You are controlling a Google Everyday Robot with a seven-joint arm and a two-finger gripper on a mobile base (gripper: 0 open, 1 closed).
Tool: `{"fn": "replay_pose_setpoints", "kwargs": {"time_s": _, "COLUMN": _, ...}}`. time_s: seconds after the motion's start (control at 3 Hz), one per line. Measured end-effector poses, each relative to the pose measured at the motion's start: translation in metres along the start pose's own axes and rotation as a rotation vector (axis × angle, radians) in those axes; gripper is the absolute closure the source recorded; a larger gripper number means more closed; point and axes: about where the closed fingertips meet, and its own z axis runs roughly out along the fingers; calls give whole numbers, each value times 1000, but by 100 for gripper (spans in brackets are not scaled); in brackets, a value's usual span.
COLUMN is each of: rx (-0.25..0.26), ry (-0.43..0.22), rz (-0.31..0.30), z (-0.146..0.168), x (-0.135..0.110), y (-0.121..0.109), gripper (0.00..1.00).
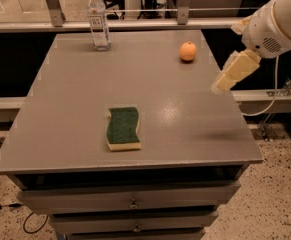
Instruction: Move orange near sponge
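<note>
Plainly the task is at its reaching step: the small round orange fruit (pixel 187 51) sits untouched near the far right corner of the flat grey counter (pixel 75 84), well apart from the rectangular wavy-edged sponge with a dark green top and pale yellow foam base (pixel 123 128), which lies toward the near edge, a little left of centre. The robot's cream-coloured gripper (pixel 224 83) hangs over the right edge, nearer than the fruit and above the surface; it is fully open. Next, it would need to travel toward the far right corner and descend around the fruit. A clear plastic water bottle (pixel 99 19) stands by the far edge, left of centre. Grey drawers (pixel 130 202) sit below the counter, over speckled flooring (pixel 280 204).
</note>
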Motion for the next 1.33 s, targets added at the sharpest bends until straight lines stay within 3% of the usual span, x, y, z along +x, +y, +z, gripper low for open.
{"fn": "replay_pose_setpoints", "kwargs": {"time_s": 0.67, "rx": 89, "ry": -261, "rz": 134, "z": 79, "x": -40, "y": -82, "gripper": 0}}
{"fn": "replay_pose_setpoints", "kwargs": {"time_s": 1.0, "rx": 113, "ry": -307, "rz": 182, "z": 108, "x": -45, "y": -108, "gripper": 0}}
{"fn": "replay_pose_setpoints", "kwargs": {"time_s": 1.33, "rx": 113, "ry": -324, "rz": 264, "z": 148, "x": -36, "y": -135, "gripper": 0}}
